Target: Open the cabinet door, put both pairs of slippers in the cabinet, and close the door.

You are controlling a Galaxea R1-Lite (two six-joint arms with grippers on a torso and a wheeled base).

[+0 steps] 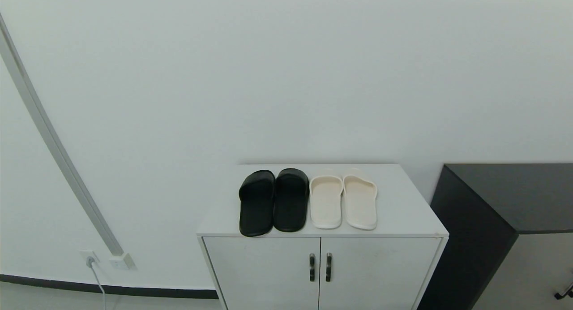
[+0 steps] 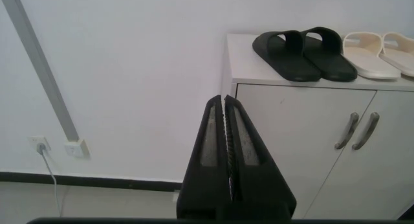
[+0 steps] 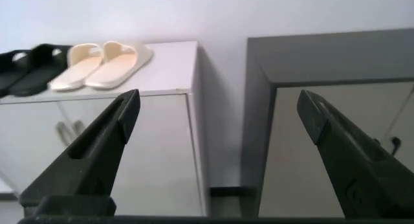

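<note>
The white cabinet (image 1: 409, 211) stands against the wall with both doors shut, so I judge the task not yet begun. The slippers wait on its top, where they can be reached from the front. The black pair (image 1: 291, 200) lies to the left and the cream pair (image 1: 326, 201) just beside it on the right. All lie side by side, heels toward the near edge and toes toward the wall. The leftmost black heel reaches that near edge.

The left handle (image 1: 312, 267) and the right handle (image 1: 329, 266) sit close together at the middle seam, which suggests each door swings outward from the centre.

The left gripper (image 2: 224, 153) has its fingers pressed together on nothing. It hangs low, left of the cabinet, and faces the front at about door height. The right gripper (image 3: 218, 101) is spread wide and empty, facing the cabinet's right corner and the dark unit (image 1: 492, 198) next to it. Being spread, it looks the readier of the two to take a handle.

Counted: one cabinet, two doors, two handles; two pairs, so four slippers, two black and two cream; two grippers; one dark unit.
</note>
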